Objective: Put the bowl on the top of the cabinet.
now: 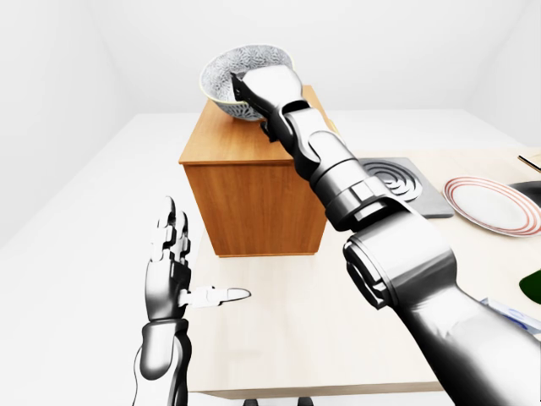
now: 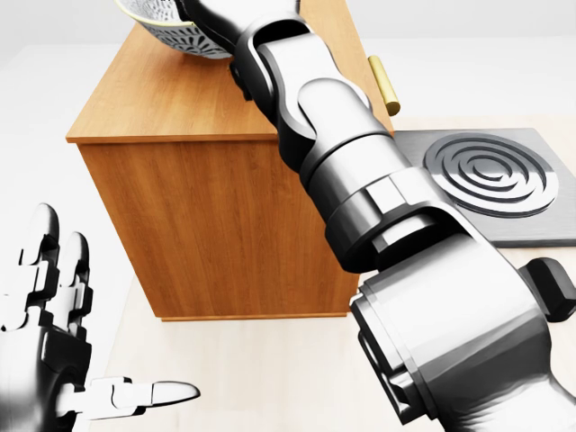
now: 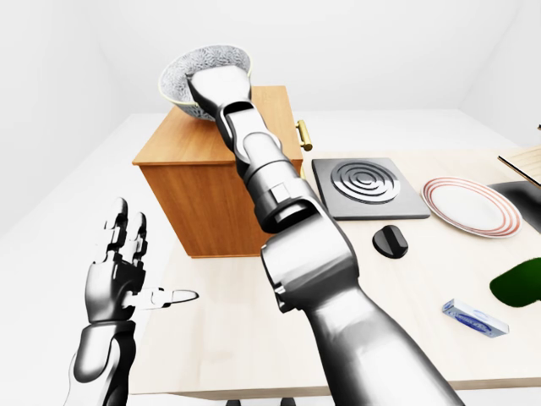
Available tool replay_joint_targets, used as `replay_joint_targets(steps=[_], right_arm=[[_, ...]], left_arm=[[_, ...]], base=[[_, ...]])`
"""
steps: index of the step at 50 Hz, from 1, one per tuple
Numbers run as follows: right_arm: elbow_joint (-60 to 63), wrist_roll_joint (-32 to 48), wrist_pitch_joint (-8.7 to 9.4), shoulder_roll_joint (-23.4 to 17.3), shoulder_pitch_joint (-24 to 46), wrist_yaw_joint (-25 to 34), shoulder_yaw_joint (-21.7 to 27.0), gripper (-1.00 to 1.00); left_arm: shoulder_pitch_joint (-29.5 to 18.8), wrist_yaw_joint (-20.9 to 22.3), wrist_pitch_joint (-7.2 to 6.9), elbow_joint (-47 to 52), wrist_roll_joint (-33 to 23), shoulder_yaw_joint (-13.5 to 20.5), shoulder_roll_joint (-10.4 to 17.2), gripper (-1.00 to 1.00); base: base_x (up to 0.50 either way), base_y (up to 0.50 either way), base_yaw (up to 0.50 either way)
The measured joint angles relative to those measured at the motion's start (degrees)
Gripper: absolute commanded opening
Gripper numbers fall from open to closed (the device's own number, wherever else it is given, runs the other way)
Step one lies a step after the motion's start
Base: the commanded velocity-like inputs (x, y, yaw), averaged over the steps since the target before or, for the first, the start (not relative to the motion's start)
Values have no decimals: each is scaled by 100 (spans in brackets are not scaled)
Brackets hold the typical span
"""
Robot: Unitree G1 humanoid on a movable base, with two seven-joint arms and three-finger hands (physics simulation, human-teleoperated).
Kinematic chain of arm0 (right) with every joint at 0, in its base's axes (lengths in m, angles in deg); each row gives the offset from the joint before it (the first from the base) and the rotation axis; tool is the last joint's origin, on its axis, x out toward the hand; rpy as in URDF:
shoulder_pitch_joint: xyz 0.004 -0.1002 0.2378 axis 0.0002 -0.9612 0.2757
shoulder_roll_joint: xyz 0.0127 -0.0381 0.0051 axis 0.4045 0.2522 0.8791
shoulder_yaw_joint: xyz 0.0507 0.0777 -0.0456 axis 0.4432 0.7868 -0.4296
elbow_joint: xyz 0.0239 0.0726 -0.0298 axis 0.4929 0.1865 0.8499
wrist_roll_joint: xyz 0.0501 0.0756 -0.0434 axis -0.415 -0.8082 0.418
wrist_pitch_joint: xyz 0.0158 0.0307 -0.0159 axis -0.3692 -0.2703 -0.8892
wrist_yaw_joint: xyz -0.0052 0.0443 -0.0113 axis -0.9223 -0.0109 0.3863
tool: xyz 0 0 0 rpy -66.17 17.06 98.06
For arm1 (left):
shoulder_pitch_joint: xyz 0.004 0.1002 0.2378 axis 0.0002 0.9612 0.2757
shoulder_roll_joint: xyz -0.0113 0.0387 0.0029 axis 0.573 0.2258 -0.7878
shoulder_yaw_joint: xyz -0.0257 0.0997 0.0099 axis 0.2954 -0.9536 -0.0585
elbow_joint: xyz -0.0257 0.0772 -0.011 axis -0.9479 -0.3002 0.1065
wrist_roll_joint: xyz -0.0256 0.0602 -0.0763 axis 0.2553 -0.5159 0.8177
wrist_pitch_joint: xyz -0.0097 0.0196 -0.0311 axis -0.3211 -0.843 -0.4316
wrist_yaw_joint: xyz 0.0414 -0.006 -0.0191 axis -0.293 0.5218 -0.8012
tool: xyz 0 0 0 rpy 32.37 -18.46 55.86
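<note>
1 bowl (image 1: 241, 78), pale with a grey patterned inside, sits tilted at the far top end of the wooden cabinet (image 1: 254, 194), its open side turned toward the camera and its rim raised above the cabinet top. In the left-eye view it lies near the top centre; in the head view only its lower edge shows at the top left. The right hand (image 1: 269, 91) reaches up across the cabinet and covers the bowl's right side, with a dark finger (image 1: 241, 87) lying over the near rim and into the bowl, so the hand grips the bowl by that edge. Whether the bowl's base rests on the cabinet top cannot be told.

The left hand (image 3: 118, 271) hangs at the lower left of the right-eye view, held upright with its upper fingers (image 3: 127, 230) straight and close together and the thumb stuck out sideways to the right. It is wide open and touches nothing, well apart from the cabinet.

The cabinet stands on a light table (image 3: 228, 338) and carries a brass handle (image 3: 303, 135) on its right side. Right of it lie a grey burner plate (image 3: 366, 187) with concentric rings, a small black object (image 3: 390, 241), a white plate with red rim stripes (image 3: 470, 206), a dark green object (image 3: 519, 284) at the right edge and a small clear blue-printed packet (image 3: 475, 317).
</note>
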Motion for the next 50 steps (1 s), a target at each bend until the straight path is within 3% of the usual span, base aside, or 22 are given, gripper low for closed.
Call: replay_joint_targets(steps=[25,37,50], right_arm=[[-30,-43,24,-275,347,78,59,100],[-152,-16,-40,-920,380,411,110,100],[-273,98,-131,-1922,716,747,202,100]], left_arm=[[7,15,0,4,3,-8,5,100],[27,22,0,3,-5,-18,2,100],[-6,4,0,-42,-10,-10,3,100]], base=[[0,0,0],[0,0,0],[0,0,0]])
